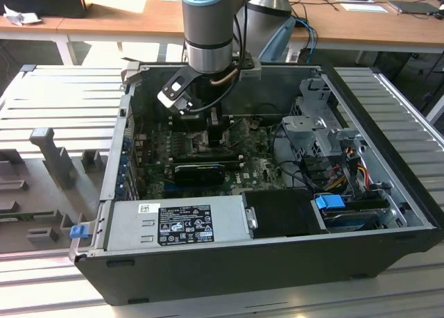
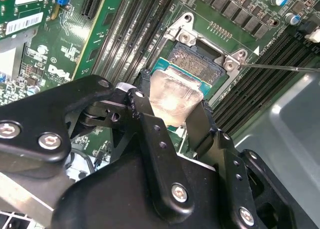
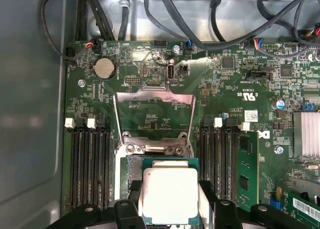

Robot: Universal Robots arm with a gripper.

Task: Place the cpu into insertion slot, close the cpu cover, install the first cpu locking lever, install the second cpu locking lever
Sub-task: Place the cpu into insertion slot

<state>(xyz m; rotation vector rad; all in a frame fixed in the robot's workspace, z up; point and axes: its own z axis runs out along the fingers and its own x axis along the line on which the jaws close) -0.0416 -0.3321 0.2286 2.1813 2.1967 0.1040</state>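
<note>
Grey slatted desk [image 1: 388, 103] carries an open computer case [image 1: 208, 269]. Inside it, the claw [image 3: 169, 189] is clenched on two opposite edges of the cpu [image 3: 170, 201], partly over the insertion slot [image 2: 197, 64]. The cpu cover [image 3: 153, 93] stands raised beside the slot.

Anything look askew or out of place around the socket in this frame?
The cpu, held between the fingers of the gripper, does not fully cover the insertion slot: bare contacts show beside it in both wrist views. The cpu cover stands open. No damage shows.
</note>
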